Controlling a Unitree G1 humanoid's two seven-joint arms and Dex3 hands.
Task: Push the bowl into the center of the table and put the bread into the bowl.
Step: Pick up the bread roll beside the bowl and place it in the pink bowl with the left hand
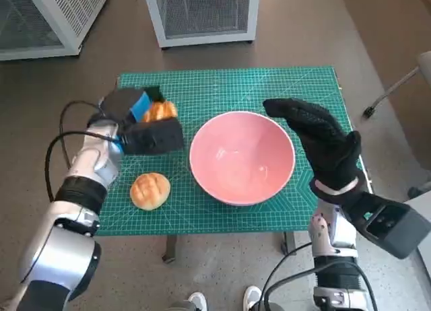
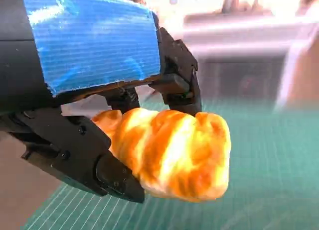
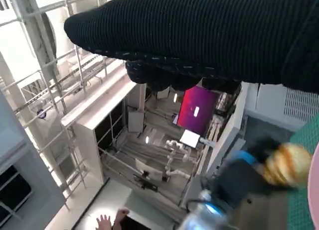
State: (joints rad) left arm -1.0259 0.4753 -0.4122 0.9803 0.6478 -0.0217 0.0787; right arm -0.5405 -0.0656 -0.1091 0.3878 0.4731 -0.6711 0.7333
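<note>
A pink bowl (image 1: 242,156) stands near the middle of the green mat (image 1: 222,89). My left hand (image 1: 131,116) grips an orange-brown bread (image 1: 160,111) left of the bowl; the left wrist view shows that bread (image 2: 172,153) between the black fingers (image 2: 112,172), lifted above the mat. A second round bread (image 1: 150,190) lies on the mat near the front left. My gloved right hand (image 1: 320,139) hovers by the bowl's right rim, fingers spread, holding nothing. In the right wrist view the glove (image 3: 199,36) fills the top and the held bread (image 3: 289,163) appears blurred.
The table's right edge (image 1: 347,122) lies just under my right hand. Two white mesh cabinets (image 1: 202,11) stand on the floor behind the table. A person's white shoes (image 1: 225,299) show below the front edge. A chair base (image 1: 390,89) is at the far right.
</note>
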